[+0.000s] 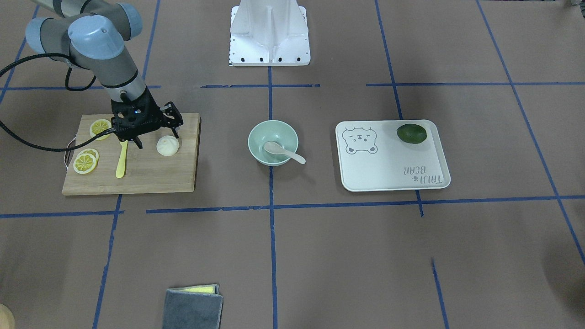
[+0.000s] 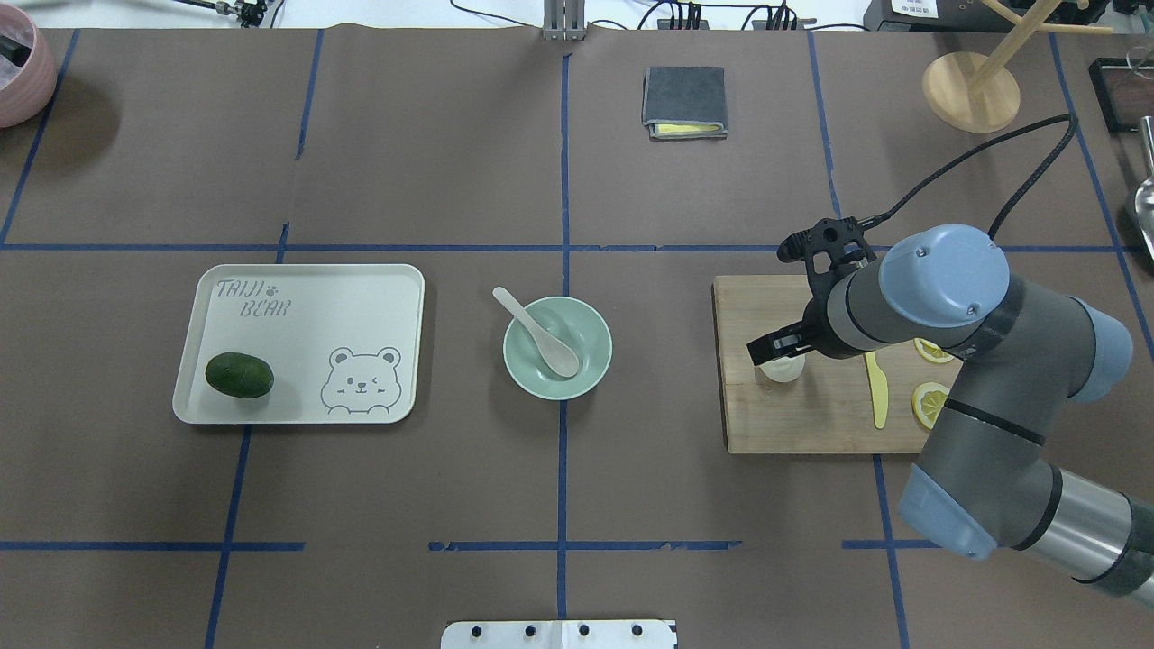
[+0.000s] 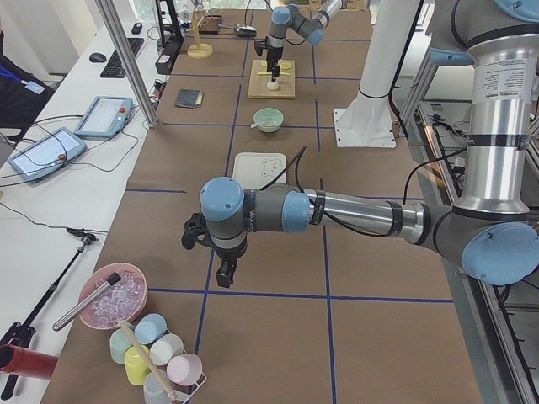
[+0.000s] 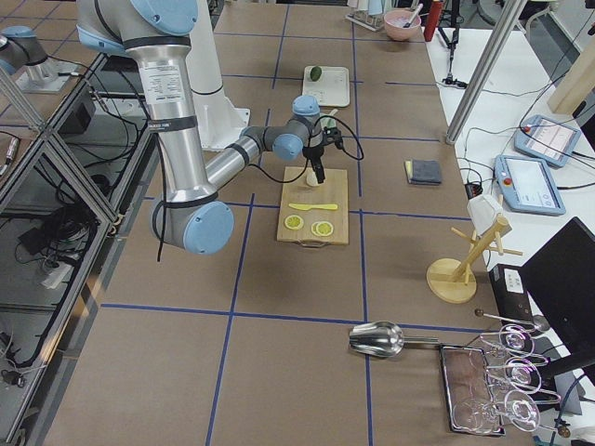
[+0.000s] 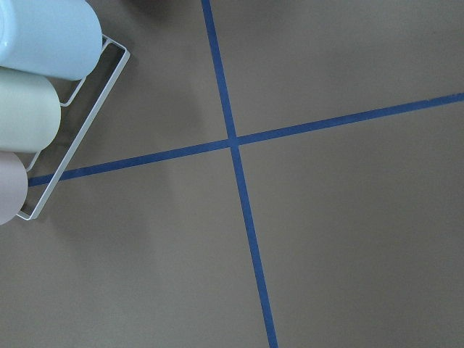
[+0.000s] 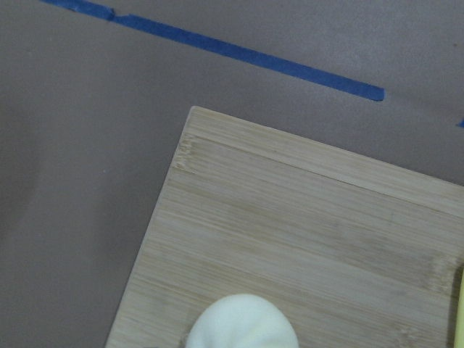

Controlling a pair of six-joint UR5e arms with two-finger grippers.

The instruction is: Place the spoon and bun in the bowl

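The beige spoon (image 1: 284, 152) lies in the mint-green bowl (image 1: 256, 133), scoop inside and handle over the rim; both also show in the overhead view, the spoon (image 2: 537, 332) in the bowl (image 2: 599, 353). The white bun (image 1: 167, 146) sits on the wooden cutting board (image 1: 155, 176). My right gripper (image 1: 156, 138) is open and hovers just over the bun, one finger beside it. The right wrist view shows the bun (image 6: 239, 323) at its bottom edge. My left gripper (image 3: 208, 255) hangs over bare table far from these; it is open.
A yellow plastic knife (image 1: 121, 160) and lemon slices (image 1: 86, 162) lie on the board beside the gripper. A white bear-print tray (image 1: 388, 171) holds a dark green fruit (image 1: 411, 133). A folded grey cloth (image 1: 193, 308) lies at the table's near edge. A cup rack (image 5: 36, 87) stands near the left wrist.
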